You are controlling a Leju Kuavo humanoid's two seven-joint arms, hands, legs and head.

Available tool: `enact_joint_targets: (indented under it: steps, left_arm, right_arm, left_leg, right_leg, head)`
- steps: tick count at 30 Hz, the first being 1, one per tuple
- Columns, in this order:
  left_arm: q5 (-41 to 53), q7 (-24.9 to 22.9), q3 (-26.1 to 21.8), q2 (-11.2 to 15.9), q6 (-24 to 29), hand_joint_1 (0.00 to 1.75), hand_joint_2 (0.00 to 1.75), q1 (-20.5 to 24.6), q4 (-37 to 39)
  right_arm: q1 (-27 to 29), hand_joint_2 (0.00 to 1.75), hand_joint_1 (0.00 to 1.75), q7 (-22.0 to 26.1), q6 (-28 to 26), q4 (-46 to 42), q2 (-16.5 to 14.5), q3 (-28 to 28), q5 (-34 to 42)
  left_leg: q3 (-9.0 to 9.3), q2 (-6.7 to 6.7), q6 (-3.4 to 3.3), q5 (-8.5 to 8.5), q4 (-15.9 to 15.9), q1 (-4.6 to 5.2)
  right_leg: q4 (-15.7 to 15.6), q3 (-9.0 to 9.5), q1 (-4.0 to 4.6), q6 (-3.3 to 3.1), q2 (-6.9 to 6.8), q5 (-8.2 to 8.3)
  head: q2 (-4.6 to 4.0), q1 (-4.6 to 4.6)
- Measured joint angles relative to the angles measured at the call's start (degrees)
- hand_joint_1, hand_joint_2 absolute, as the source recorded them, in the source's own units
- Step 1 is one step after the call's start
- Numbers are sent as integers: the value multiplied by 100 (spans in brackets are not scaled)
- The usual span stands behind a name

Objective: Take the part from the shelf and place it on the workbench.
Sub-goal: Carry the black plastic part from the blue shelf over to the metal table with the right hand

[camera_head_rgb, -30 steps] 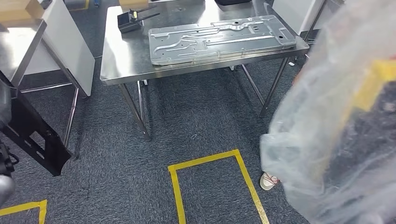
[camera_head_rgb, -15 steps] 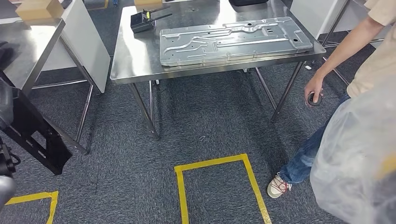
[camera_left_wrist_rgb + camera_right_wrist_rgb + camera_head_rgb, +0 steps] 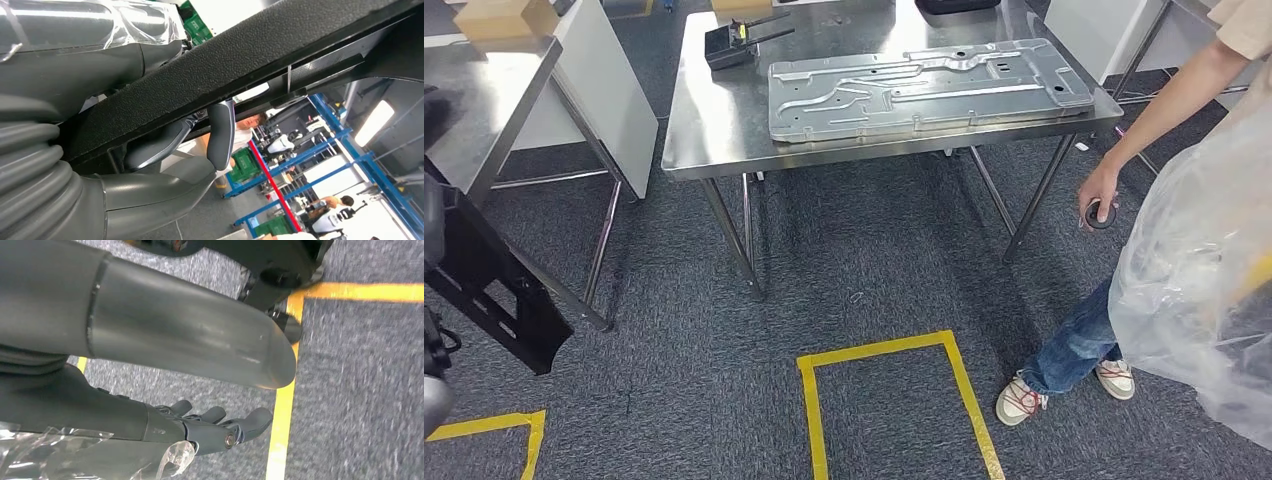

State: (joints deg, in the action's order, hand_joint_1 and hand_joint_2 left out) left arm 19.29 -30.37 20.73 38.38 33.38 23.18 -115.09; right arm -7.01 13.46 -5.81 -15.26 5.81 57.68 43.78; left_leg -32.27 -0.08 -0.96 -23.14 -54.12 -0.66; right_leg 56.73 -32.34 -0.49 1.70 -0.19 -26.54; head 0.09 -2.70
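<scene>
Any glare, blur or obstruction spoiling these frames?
Head view: sharp, glare on the steel workbench top; crinkled clear plastic film veils the right edge. Left wrist view: the black textured part looms dark against the lit workshop. Right wrist view: the yellow floor tape and carpet are motion-blurred.

The left robot hand (image 3: pixel 165 150) grips a black textured part (image 3: pixel 240 60); blue racking (image 3: pixel 320 165), seemingly shelving, stands behind.

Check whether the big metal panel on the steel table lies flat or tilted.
Flat. The metal panel rests on the steel table with its whole underside down, no edge raised, inside the table's edges.
</scene>
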Motion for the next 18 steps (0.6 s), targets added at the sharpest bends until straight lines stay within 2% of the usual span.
enact_joint_targets:
  steps: [1, 2, 4, 5, 6, 7, 9, 10, 11, 15, 16, 18]
  left_arm:
    - [-2, 1, -2, 5, -2, 175, 175, 7, -1]
    - [-6, 2, -4, 8, -5, 175, 175, 11, -1]
    - [-21, 4, -1, 9, -10, 175, 175, 13, -1]
    - [-30, 5, 2, 9, -12, 175, 175, 6, -1]
    - [-35, 7, 3, 9, -13, 175, 175, -3, -1]
    - [-38, 8, 3, 9, -14, 175, 175, -12, -1]
    - [-39, 10, -2, 9, -14, 175, 175, -23, -2]
    - [-41, 10, -7, 13, -14, 175, 175, -26, -2]
    - [-42, 11, -15, 18, -14, 175, 175, -27, -5]
    - [-65, 19, -44, 33, -16, 175, 175, -32, -14]
    - [-78, 29, -55, 40, -19, 175, 175, -35, -15]
    - [-95, 56, -83, 55, -25, 175, 175, -36, -16]
  right_arm:
    - [-3, 0, 0, 2, 0, 0, 0, 0, 0]
    - [-3, 0, 0, 2, 1, 1, 0, 1, 0]
    - [0, 0, 0, 2, 10, 1, -1, 2, -2]
    - [2, 0, 0, 2, 16, 1, -2, 3, -3]
    - [3, 0, 0, 2, 21, 1, -2, 3, -5]
    - [4, 0, 0, 3, 24, 1, -2, 4, -7]
    - [3, 0, 0, 3, 24, 1, -3, 4, -8]
    - [2, 0, 0, 3, 24, 2, -8, 4, -8]
    - [-1, 0, 0, 3, 24, 2, -13, 3, -9]
    - [-14, 0, 0, 4, 24, 2, -20, 2, -9]
    - [-17, 0, 0, 6, 24, 2, -20, 2, -9]
    - [-17, 0, 0, 10, 25, 2, -21, 2, -9]
  left_leg:
    - [27, 0, -30, 15, 31, -17]
    - [50, 2, -51, 22, 50, -33]
    - [57, 1, -69, 15, 51, -34]
    - [58, -2, -68, 11, 50, -37]
    - [60, -9, -63, 6, 47, -43]
    - [65, -18, -49, -3, 38, -55]
    - [66, -37, 16, -47, -12, -81]
    - [57, -46, 61, -78, -49, -83]
    - [48, -53, 102, -100, -71, -79]
    - [40, -44, 189, -157, -121, -101]
    - [-27, -33, 201, -255, -285, -105]
    - [-339, -15, 217, -597, -973, -97]
  right_leg:
    - [170, -69, 1, 26, 4, -109]
    - [470, -206, -3, 45, 9, -271]
    - [1244, -597, -14, 76, 14, -603]
    - [1510, -745, -24, 91, 14, -667]
    - [1577, -799, -38, 107, 13, -628]
    - [1404, -735, -57, 124, 13, -481]
    - [635, -383, -101, 168, 19, -96]
    - [302, -231, -113, 161, 34, 34]
    - [109, -144, -112, 138, 49, 89]
    - [44, -128, -81, -41, 64, 94]
    - [39, -123, -82, -75, 60, 98]
    - [36, -118, -72, -119, 58, 95]
  head:
    - [0, 2]
    - [0, 4]
    - [0, 8]
    - [0, 9]
    - [0, 10]
    - [0, 10]
    - [0, 11]
    - [0, 13]
    - [0, 12]
    - [0, 5]
    - [0, 4]
    - [0, -2]
